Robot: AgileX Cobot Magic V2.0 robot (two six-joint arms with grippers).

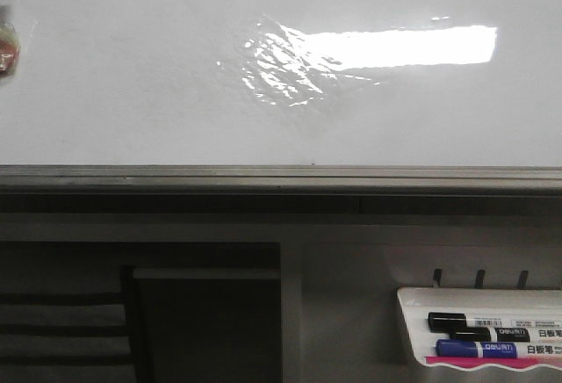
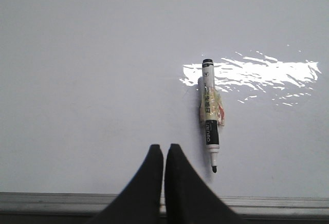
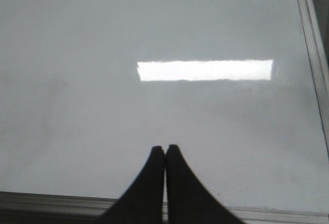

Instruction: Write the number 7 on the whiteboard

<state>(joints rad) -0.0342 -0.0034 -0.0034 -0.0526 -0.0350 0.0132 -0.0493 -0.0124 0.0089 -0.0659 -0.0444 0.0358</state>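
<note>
The whiteboard (image 1: 132,67) is glossy white with a bright rectangular reflection and a wrinkled glare patch. No number 7 shows on it in any view. In the left wrist view the board (image 2: 77,54) carries an uncapped black marker (image 2: 209,116) with a taped label, its tip pointing toward the grey rail. My left gripper (image 2: 164,148) is shut and empty, just beside the marker's tip and apart from it. My right gripper (image 3: 165,148) is shut and empty over a bare part of the board (image 3: 77,39). Neither gripper shows in the front view.
The grey metal rail (image 1: 263,177) runs along the board's lower edge. A small white marker tray (image 1: 413,313) at the lower right holds two black markers (image 1: 474,321) and a blue marker (image 1: 474,349). A small coloured object (image 1: 7,45) shows at the board's left edge.
</note>
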